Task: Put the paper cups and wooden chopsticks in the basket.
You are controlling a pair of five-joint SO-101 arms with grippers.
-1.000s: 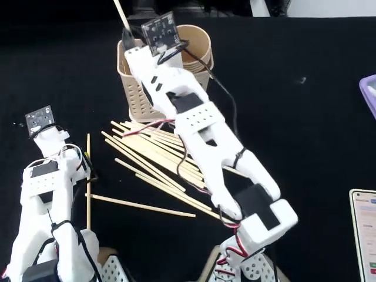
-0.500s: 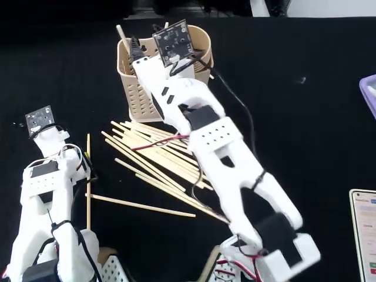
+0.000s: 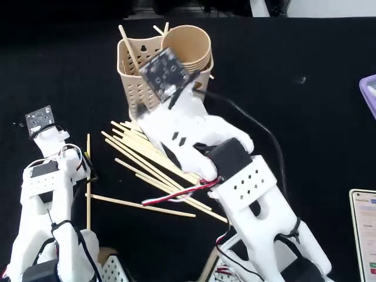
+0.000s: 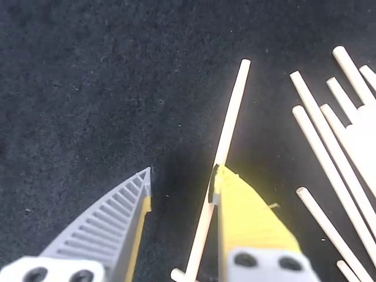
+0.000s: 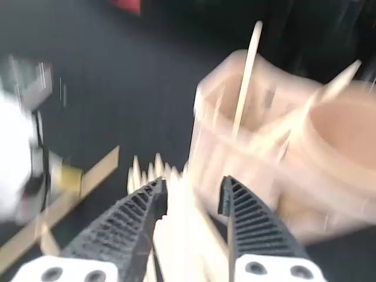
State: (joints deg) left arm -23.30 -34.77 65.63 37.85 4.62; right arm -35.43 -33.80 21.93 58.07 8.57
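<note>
The tan slotted basket [image 3: 134, 82] stands at the back of the black table, with stacked paper cups [image 3: 188, 46] and a few wooden chopsticks [image 3: 128, 49] leaning in it. A pile of chopsticks [image 3: 150, 161] lies in front of it. My right gripper [image 5: 191, 194] hangs open over the pile's far end, just short of the basket [image 5: 258, 147], and holds nothing. My left gripper [image 4: 179, 188] is open low over the table, a single chopstick [image 4: 231, 114] lying against the inside of its yellow finger [image 4: 238, 202].
One chopstick [image 3: 141, 205] lies crosswise near the front, another [image 3: 88, 182] beside the left arm. A purple object [image 3: 369, 91] and a phone sit at the right edge. The right arm's cable [image 3: 258, 126] loops over the table.
The right arm has drawn back from over the basket toward the pile, its wrist staying at the same height. A chopstick it held over the basket now leans inside. The left arm has kept still.
</note>
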